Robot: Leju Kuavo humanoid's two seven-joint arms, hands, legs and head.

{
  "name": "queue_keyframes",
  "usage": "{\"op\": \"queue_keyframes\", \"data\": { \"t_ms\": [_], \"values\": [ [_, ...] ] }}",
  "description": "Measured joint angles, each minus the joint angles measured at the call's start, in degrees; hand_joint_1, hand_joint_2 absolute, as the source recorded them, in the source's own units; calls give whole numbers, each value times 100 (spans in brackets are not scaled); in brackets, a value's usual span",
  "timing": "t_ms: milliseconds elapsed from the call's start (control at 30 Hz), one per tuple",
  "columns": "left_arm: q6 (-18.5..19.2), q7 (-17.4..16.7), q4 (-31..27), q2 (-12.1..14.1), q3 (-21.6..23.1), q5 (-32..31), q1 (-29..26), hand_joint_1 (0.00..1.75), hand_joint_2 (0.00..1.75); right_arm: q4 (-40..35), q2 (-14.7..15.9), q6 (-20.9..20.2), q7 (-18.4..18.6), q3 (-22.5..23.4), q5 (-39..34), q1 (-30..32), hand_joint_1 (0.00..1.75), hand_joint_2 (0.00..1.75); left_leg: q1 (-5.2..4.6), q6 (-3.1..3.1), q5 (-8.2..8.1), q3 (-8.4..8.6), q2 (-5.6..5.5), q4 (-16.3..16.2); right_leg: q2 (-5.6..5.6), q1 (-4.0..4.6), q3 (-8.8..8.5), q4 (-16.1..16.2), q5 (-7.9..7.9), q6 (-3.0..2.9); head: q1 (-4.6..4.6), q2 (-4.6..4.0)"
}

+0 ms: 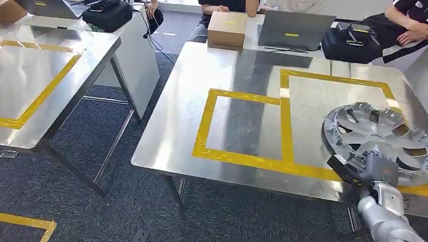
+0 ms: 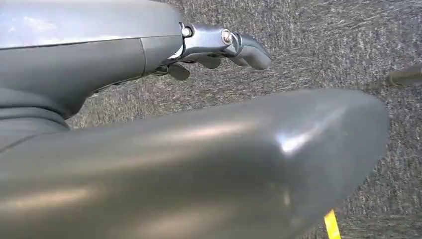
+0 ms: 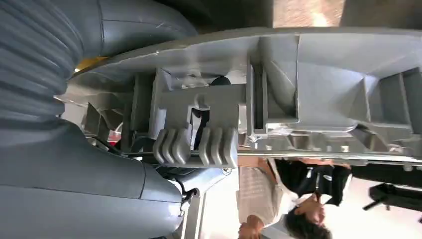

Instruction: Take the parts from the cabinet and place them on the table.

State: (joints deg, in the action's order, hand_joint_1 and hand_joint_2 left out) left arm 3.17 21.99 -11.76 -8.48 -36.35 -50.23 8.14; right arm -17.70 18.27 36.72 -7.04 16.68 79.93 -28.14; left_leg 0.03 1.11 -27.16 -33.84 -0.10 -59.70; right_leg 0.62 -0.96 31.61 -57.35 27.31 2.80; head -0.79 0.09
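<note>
A silver wheel cover [image 1: 376, 133] lies low over the right yellow-taped rectangle at the near right of the steel table [image 1: 242, 65]. I cannot tell whether it rests on the surface. My right hand [image 1: 371, 169] grips its near rim from below the table edge. The right wrist view shows the cover's ribbed grey underside [image 3: 318, 74] close up, held by that hand [image 3: 74, 184]. My left hand [image 2: 199, 164] hangs over grey carpet, holding nothing, its fingers [image 2: 239, 45] loosely stretched out.
A second yellow-taped rectangle [image 1: 207, 126] lies left of the cover. At the table's far edge stand a cardboard box [image 1: 227, 28], a laptop [image 1: 295, 30] and a black bag [image 1: 353, 43], with people [image 1: 409, 20] seated behind. Another steel table [image 1: 45, 65] stands left across a carpet gap.
</note>
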Motion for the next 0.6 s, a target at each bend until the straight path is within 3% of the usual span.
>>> {"op": "queue_keyframes", "data": {
  "t_ms": [233, 500, 533, 600],
  "values": [
    [-142, 413, 2, -7, -2, 79, -20, 0, 0, 7, -127, -70, 81, -171, 238, -140, 175, 175, 10, -9, 7, 15, 1, 2, 0, 8, -8, -9, -1, -3, 0, 0],
    [-140, 477, 2, -7, -2, 85, -65, 0, 0, 9, -186, -70, 79, -241, 249, -180, 175, 175, 11, -9, 8, 14, 2, 2, 1, 8, -11, -10, -1, -4, 0, 0],
    [-140, 477, 2, -4, -2, 85, -67, 0, 175, 9, -188, -70, 79, -241, 249, -181, 0, 175, 11, -9, 8, 14, 2, 2, 1, 8, -11, -10, 0, -4, 0, 0],
    [-153, 479, 2, -4, -2, 85, -71, 0, 175, 9, -195, -72, 68, -245, 249, -181, 0, 175, 11, -9, 8, 13, 2, 2, 1, 8, -10, -10, 0, -4, 0, 0]
  ]
}}
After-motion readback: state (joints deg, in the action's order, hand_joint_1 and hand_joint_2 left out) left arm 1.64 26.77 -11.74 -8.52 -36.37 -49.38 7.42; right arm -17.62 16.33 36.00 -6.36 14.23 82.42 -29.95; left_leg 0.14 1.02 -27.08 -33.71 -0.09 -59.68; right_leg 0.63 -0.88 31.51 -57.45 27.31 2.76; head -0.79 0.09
